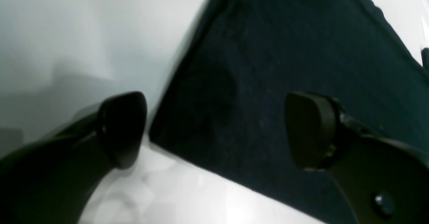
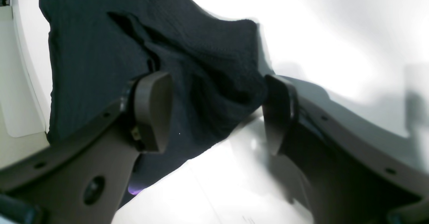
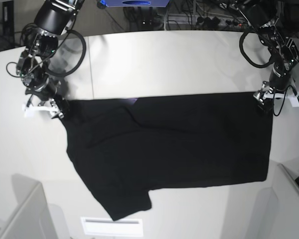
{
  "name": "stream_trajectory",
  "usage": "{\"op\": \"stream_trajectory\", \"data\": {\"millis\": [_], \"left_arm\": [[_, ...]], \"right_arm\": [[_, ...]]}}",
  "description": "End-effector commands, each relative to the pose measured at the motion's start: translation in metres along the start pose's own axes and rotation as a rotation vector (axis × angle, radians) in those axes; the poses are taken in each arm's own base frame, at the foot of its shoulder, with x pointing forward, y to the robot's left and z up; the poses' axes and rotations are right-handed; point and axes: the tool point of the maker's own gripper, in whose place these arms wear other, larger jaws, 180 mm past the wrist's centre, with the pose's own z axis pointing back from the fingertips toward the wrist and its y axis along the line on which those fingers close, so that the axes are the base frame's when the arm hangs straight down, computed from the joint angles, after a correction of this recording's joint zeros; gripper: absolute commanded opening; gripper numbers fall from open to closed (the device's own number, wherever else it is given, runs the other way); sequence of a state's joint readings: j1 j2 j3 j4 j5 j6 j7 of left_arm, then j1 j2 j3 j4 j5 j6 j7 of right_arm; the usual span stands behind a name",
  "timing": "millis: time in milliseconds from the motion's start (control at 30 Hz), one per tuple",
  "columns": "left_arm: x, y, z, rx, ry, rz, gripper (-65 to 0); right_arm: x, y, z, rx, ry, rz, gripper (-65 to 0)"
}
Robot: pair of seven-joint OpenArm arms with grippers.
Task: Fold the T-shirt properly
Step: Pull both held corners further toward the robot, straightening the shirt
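Two far corners of the T-shirt [image 3: 169, 149], lying flat across the table [image 3: 164, 59], sit between my wide-open jaws, left gripper [image 1: 214, 130] at the right corner, right gripper [image 2: 218, 111] at the left, apparently ready to pinch both for a fold

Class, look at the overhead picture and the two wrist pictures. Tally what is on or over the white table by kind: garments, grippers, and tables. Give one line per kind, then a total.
Garments: 1, the black T-shirt, spread flat.
Grippers: 2, the left gripper and the right gripper, each open at a far corner of the shirt.
Tables: 1, the white table.
Total: 4
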State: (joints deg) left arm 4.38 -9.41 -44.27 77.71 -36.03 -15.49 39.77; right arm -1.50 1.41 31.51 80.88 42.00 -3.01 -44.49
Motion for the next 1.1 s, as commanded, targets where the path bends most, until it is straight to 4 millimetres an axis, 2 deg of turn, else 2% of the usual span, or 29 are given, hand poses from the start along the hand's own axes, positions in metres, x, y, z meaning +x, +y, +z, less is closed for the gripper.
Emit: {"op": "stream_trajectory", "data": {"millis": [0,67,133,267,333,433,567,633,700,733,933,1067], "left_arm": [[0.009,-0.003,-0.001,-0.011,-0.017,-0.006,-2.1],[0.008,-0.002,-0.005,-0.009,-0.013,0.009,-2.1],[0.003,0.001,-0.006,-0.003,0.0,0.019,-5.4],[0.005,0.0,-0.009,-0.008,-0.005,0.025,-23.0],[0.005,0.0,-0.009,-0.008,-0.005,0.025,-32.3],[0.005,0.0,-0.008,-0.006,-0.005,0.026,-41.8],[0.003,0.0,-0.009,-0.006,0.0,0.024,-49.0],[0.002,0.0,-0.009,-0.007,0.003,0.022,-54.5],[0.002,0.0,-0.009,-0.007,0.003,0.022,-64.2],[0.002,-0.001,-0.009,-0.008,0.004,0.021,-65.0],[-0.004,0.007,-0.004,0.007,0.02,0.01,-65.0],[-0.006,0.013,0.009,0.022,0.018,-0.027,-65.0]], "right_arm": [[-0.005,-0.011,0.0,-0.048,0.029,0.005,-25.2],[-0.004,-0.008,0.0,-0.039,0.028,0.014,-25.2],[-0.004,-0.004,0.0,-0.015,0.027,0.043,-25.2],[-0.003,-0.001,-0.001,-0.009,0.026,0.048,-25.2],[-0.009,-0.005,-0.004,-0.013,0.045,0.032,-25.2],[-0.016,-0.011,-0.007,-0.023,0.066,0.02,-26.3],[-0.021,-0.015,-0.011,-0.032,0.085,0.006,-38.9],[-0.02,-0.014,-0.013,-0.029,0.085,0.0,-48.5],[-0.018,-0.014,-0.013,-0.028,0.083,-0.003,-61.2],[-0.019,-0.014,-0.013,-0.029,0.084,-0.004,-65.0],[-0.024,-0.021,-0.01,-0.04,0.098,-0.004,-65.0],[-0.022,-0.023,0.006,-0.044,0.078,0.033,-65.0]]}}
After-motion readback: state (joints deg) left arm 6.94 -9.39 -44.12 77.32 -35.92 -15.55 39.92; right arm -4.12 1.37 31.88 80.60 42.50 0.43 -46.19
